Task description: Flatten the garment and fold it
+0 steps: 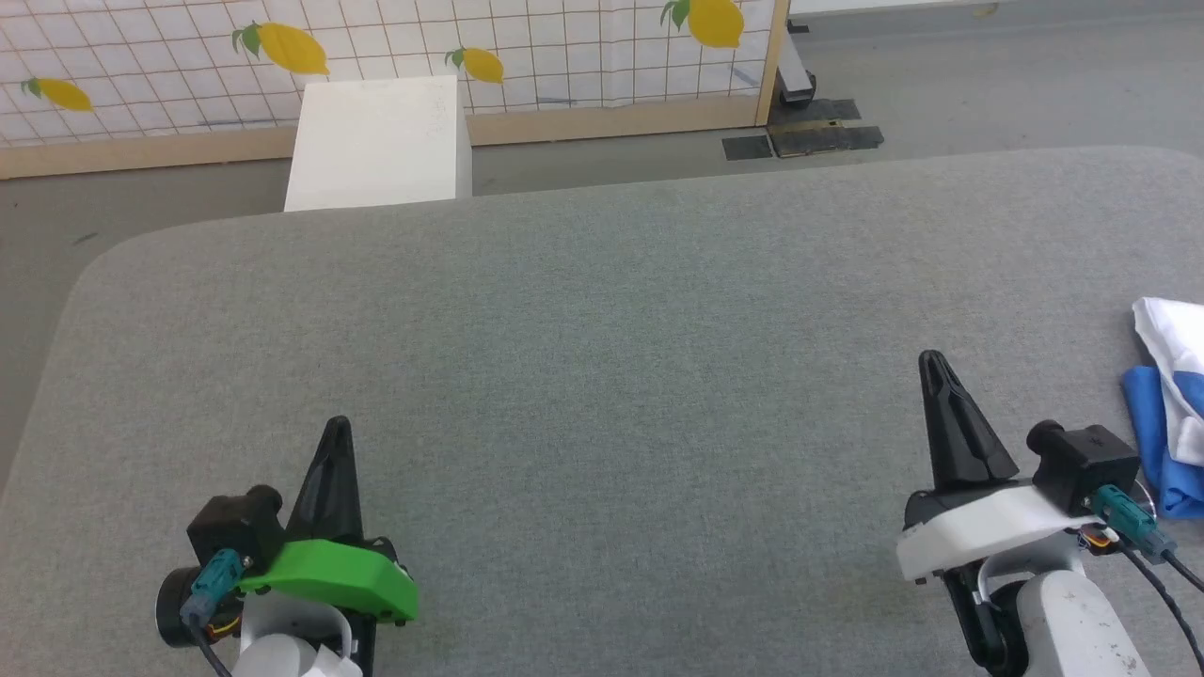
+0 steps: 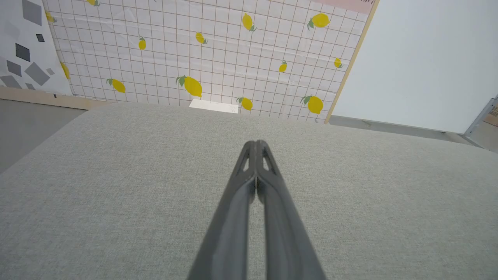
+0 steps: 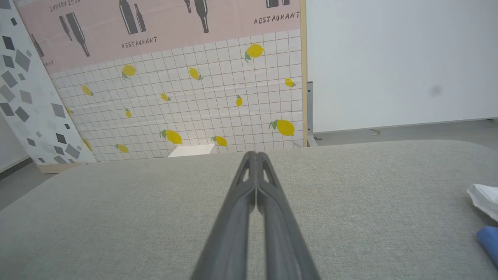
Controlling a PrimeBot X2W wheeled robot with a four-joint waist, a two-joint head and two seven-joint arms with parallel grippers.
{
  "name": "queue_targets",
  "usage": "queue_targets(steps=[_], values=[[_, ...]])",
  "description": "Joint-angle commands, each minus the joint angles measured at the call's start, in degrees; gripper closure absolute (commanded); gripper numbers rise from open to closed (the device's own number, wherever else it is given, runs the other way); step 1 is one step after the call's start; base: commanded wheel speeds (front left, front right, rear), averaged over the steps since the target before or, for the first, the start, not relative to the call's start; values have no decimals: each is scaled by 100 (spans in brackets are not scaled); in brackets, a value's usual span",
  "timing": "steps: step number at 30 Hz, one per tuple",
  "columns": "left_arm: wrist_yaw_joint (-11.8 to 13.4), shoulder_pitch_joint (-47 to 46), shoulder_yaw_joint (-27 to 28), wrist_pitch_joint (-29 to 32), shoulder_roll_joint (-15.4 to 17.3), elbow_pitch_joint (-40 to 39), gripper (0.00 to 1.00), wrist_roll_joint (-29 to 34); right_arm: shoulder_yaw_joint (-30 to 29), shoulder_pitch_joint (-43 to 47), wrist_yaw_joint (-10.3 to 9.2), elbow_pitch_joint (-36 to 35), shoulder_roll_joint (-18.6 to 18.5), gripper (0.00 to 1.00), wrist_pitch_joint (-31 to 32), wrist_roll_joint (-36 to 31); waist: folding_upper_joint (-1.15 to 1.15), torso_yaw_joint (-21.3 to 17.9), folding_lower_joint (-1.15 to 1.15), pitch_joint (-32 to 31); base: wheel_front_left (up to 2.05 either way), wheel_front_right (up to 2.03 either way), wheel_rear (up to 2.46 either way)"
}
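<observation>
Left gripper (image 2: 256, 147): the two dark fingers are pressed together along their length, tips meeting, closed on themselves. They point out over grey cloth; they do not touch it. Right gripper (image 3: 253, 156): the same, fingers closed tip to tip. The head view sets the pair well apart at the near edge of the grey padded table (image 1: 602, 310), the left with a green housing, the right with a white one. The garment (image 1: 1166, 423) lies bunched at the table's right side, near the right wrist's camera block and clear of the fingers. It shows white folds over blue and is cut off by the frame edge, so its extent is unreadable. The right wrist view catches a white corner and a blue scrap of it at its right margin. The left wrist view looks across grey table. Past the far edge stands a white box (image 1: 381, 141), base hidden by the table, before a lemon-print grid panel (image 1: 564, 56). The right wrist view adds a pink "RESTAURANT" poster (image 3: 155, 27) above that panel.
</observation>
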Motion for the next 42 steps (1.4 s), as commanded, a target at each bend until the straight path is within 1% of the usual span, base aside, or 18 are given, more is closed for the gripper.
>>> queue_targets(steps=[1, 42], values=[[18, 41, 6, 33, -11, -37, 100, 92, -3, 73, -1, -54, 3, 100, 26, -49, 0, 9, 0, -5, 0, 0, 0], [90, 183, 25, 500, -58, -417, 100, 608, -32, 352, -4, -492, 8, 100, 486, -412, 0, 232, 0, -119, 0, 0, 0]])
